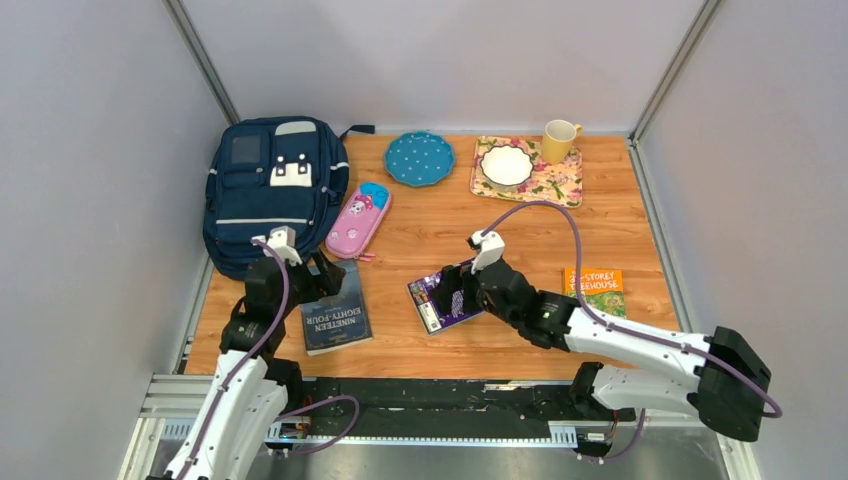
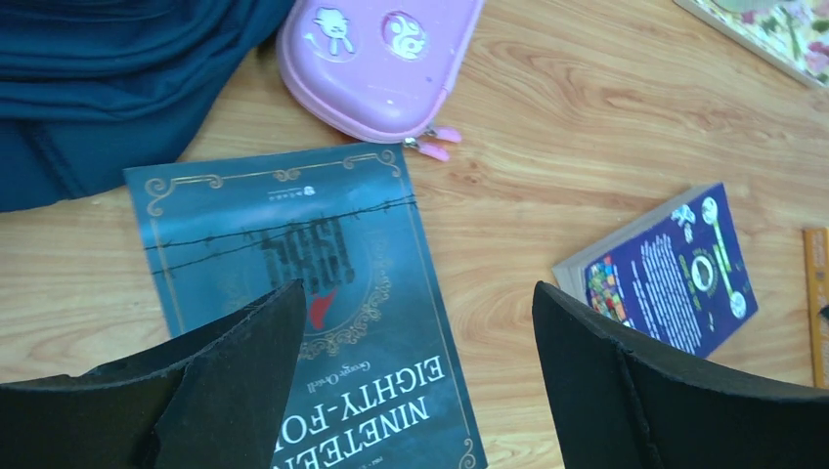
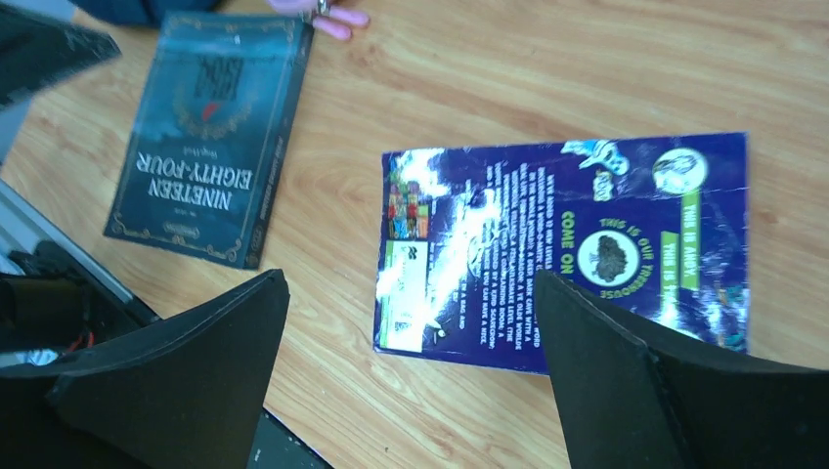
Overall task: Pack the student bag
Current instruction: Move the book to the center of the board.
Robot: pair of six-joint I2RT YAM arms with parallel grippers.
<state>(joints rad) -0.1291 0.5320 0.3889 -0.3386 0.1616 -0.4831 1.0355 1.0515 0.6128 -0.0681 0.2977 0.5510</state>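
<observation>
**Both grippers spread wide, nothing held; bag flat beyond the left fingers**

The left gripper (image 2: 415,308) stands wide apart and empty. Its fingers (image 2: 235,371) are matt black wedges. The left arm is folded upright, with the wrist pitched down. Below and between these fingers lies a dark book (image 2: 293,244), a flat rectangle with a smooth cover and gilt border, on the wood-grain table (image 1: 420,235).

The right gripper (image 3: 411,283) is likewise fully spread and empty. The right arm reaches low and leftward across the table. Under its tips lies a glossy purple book (image 3: 577,244), extending beneath the right-hand finger. An orange book (image 1: 595,288) lies behind that wrist.

Just past the left fingertips is a pink, rounded, hard-shelled case (image 2: 376,59). It is touching the bag (image 1: 270,190).

The bag is navy fabric, soft and creased. It lies flat beyond and outboard of the left-hand finger, well apart from the right gripper.

Farthest beyond the right fingers are:
- a scalloped blue plate (image 1: 420,158)
- a floral mat (image 1: 552,186) bearing a white bowl (image 1: 508,165)
- a yellow mug (image 1: 560,140)
</observation>
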